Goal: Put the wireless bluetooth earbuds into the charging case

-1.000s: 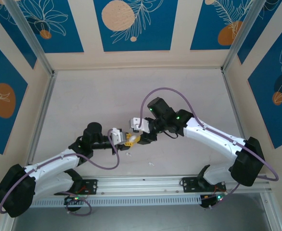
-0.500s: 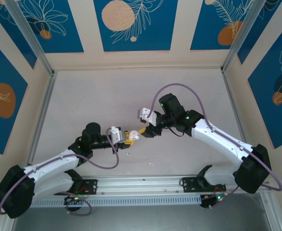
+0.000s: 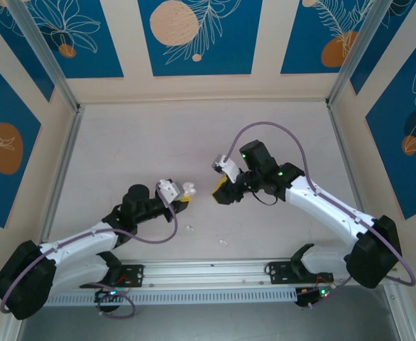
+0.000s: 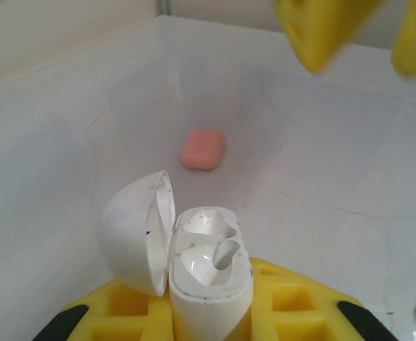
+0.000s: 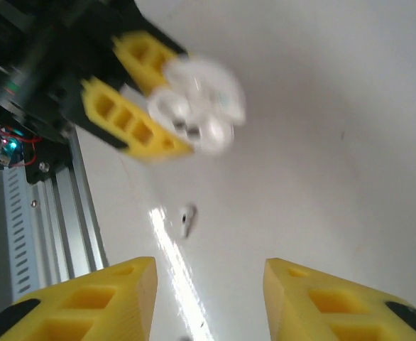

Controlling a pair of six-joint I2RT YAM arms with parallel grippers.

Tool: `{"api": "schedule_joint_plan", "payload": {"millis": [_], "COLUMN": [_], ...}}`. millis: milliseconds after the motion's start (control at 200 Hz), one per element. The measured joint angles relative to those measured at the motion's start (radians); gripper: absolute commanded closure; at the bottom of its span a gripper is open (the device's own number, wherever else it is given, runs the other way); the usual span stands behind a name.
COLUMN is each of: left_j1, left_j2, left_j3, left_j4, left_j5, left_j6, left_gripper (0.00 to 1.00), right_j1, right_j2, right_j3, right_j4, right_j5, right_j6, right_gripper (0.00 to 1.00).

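earbud (image 5: 187,219) on table (image 5: 321,142), well ahead of right end effector (image 5: 209,268)

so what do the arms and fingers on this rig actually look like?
The left arm and right arm have white link shells with black joint housings. A purple cable loops along each. Small green LEDs glow on the right arm's joints. The fingers are yellow plastic with moulded hollow pockets.
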Motion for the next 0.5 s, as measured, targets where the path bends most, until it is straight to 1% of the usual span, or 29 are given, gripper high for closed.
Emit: {"api": "schedule_joint_plan", "payload": {"millis": [125, 250, 335, 420, 500], "left_j1": [0.000, 0.000, 0.000, 0.000, 0.000], "left_j2": [-0.019, -0.023, -0.024, -0.024, -0.026], "left_j3": [-0.010, -0.025, -0.039, -0.045, -0.045], "left_j4": [-0.020, -0.022, -0.023, -0.024, -0.031], "left_j5": [-0.047, -0.058, -0.061, -0.062, -0.062], "left_j6": [-0.030, -0.057, -0.071, -0.076, -0.079], "left_gripper": [0.80, 0.81, 0.81, 0.80, 0.80], "right_j1": [0.051, 0.140, 0.186, 0.197, 0.237], "right_j2": [0.074, 0.130, 0.163, 0.180, 0.228], "right_j3": [0.000, 0.000, -0.001, -0.002, 0.001], "right_j4": [-0.105, -0.188, -0.227, -0.254, -0.272], "right_j5": [0.065, 0.129, 0.164, 0.188, 0.229], "right_j6": [0.152, 0.277, 0.335, 0.370, 0.416], "right_gripper": [0.60, 0.61, 0.61, 0.61, 0.61]}}
